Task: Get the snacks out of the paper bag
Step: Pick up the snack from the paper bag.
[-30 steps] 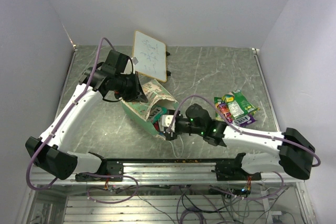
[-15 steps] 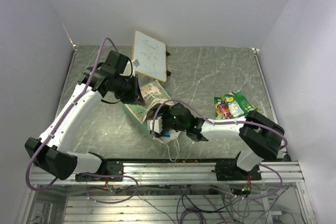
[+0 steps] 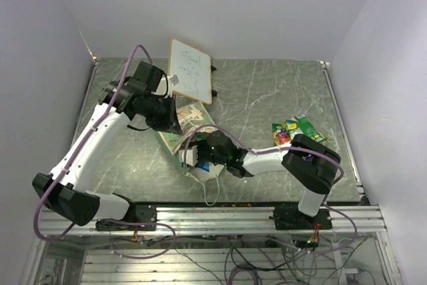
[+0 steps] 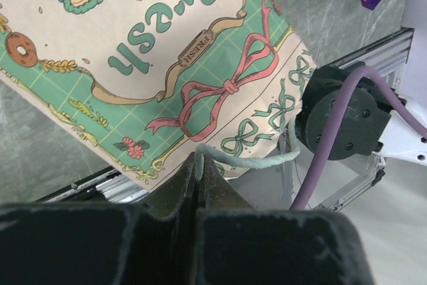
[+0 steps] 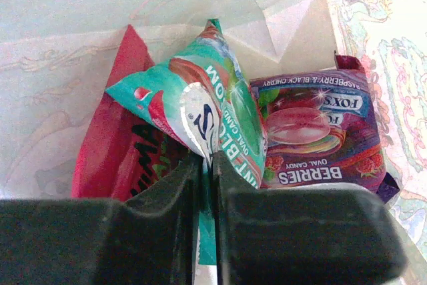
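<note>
Paper bag (image 3: 193,117): cream with a mint-green printed band, lying on its side. Inside it: teal packet (image 5: 220,108), crumpled and standing on edge; purple berries packet (image 5: 313,131) flat beside it; red packet (image 5: 110,145) on the opposite side. More snacks (image 3: 297,131) lie heaped well apart from the bag.

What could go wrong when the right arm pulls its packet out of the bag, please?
1. The right gripper pinches only the teal packet's crumpled edge; it may slip free.
2. The left gripper holds just the bag's string handle; the bag could drag along.
</note>
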Robot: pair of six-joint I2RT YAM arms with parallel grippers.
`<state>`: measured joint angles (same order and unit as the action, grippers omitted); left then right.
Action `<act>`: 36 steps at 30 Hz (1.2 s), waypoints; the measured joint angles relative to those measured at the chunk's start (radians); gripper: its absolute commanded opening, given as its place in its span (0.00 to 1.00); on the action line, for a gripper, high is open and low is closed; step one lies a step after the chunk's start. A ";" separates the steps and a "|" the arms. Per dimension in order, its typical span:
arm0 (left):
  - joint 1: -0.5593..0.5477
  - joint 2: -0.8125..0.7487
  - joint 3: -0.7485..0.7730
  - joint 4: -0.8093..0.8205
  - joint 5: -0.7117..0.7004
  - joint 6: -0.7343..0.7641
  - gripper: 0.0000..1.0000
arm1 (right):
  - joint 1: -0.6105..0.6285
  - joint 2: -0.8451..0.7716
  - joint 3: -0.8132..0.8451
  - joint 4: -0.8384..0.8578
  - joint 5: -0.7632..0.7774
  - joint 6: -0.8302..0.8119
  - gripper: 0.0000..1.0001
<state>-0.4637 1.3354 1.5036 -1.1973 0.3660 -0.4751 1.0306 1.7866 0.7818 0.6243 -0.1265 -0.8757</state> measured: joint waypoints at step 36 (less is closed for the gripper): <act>0.037 0.029 -0.059 0.185 -0.057 -0.181 0.07 | 0.014 -0.874 0.394 -1.135 -0.005 0.338 0.00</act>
<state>-0.4271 1.3640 1.4448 -1.0126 0.3088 -0.6559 1.0447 0.9127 1.1763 -0.5102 -0.1318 -0.5381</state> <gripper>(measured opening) 0.081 0.017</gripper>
